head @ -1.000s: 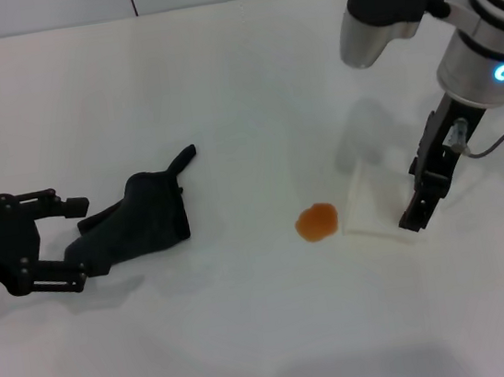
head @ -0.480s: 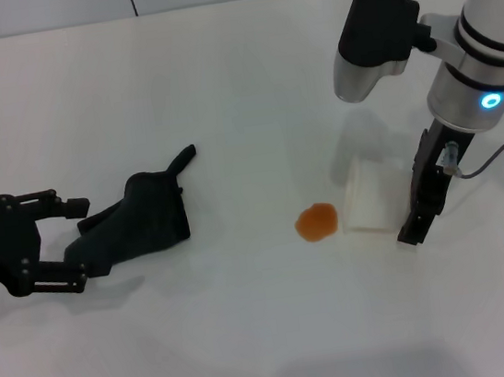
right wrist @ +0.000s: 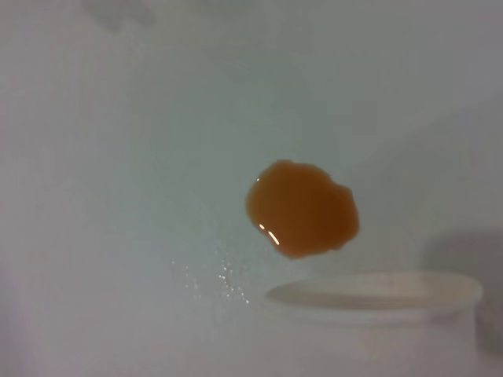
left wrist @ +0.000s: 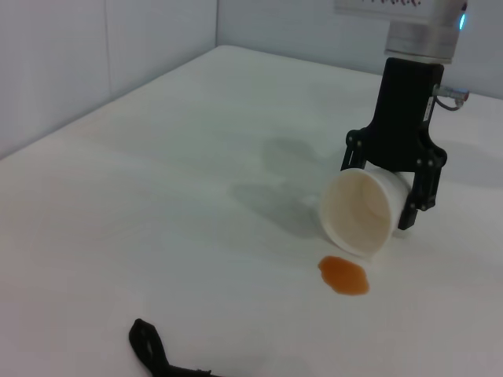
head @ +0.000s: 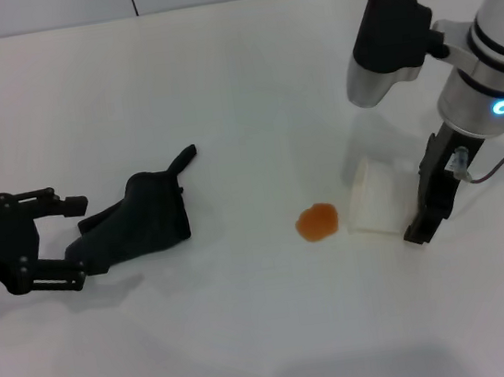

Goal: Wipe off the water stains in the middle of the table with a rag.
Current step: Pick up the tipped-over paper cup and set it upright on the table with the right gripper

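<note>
The water stain (head: 317,223) is a small orange-brown blotch in the middle of the white table (head: 219,81); it also shows in the left wrist view (left wrist: 343,276) and the right wrist view (right wrist: 302,208). The dark rag (head: 140,222) lies left of it, its thin tail (left wrist: 149,349) pointing toward the far side. My left gripper (head: 60,246) is open, above the table beside the rag. My right gripper (head: 404,215) is closing on a translucent white cup (head: 375,205), tipped on its side with the mouth facing the stain (left wrist: 357,212).
The cup's rim (right wrist: 377,294) sits just right of the stain, close to it. A grey wall runs along the table's far edge (head: 130,0). Bare table lies between the rag and the stain.
My right gripper came down a little and began closing on the cup beside the stain. The left gripper, the rag and the stain have not moved.
</note>
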Motion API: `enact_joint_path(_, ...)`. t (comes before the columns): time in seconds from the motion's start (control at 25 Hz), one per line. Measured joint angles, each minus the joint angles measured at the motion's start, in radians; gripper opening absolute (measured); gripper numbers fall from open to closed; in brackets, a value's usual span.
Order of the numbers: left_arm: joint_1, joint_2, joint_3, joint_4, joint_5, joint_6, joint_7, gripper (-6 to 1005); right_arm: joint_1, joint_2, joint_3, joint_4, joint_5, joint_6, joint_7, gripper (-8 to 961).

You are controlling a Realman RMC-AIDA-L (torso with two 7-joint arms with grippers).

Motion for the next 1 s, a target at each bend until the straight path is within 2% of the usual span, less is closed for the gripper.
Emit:
enact_joint_path(0.24, 0.003, 0.006, -0.001, 0.0, -0.001, 0.0, -0.004, 863, -0.093, -0.004, 0.059, -0.159, 0.034, -0.028, -0.031, 688)
enact_joint_path(0.48, 0.006, 0.011, -0.001, 0.0, -0.003, 0.001, -0.006, 862, -0.207, -0.007, 0.246, -0.262, 0.142, -0.067, -0.157, 685)
enact_joint_path(0.64, 0.003, 0.015, -0.002, 0.0, -0.003, 0.003, -0.007, 862, -0.302, -0.007, 0.385, -0.266, 0.307, -0.064, -0.343, 683)
enact_joint_path(0.8, -0.001, 0.019, -0.002, 0.006, -0.011, 0.003, -0.008, 862, -0.406, -0.006, 0.519, -0.164, 0.522, -0.055, -0.606, 683)
enact_joint_path(1.0, 0.0, 0.025, -0.002, 0.008, -0.025, 0.003, -0.004, 861, -0.451, -0.01, 0.63, 0.138, 0.733, -0.039, -0.984, 683)
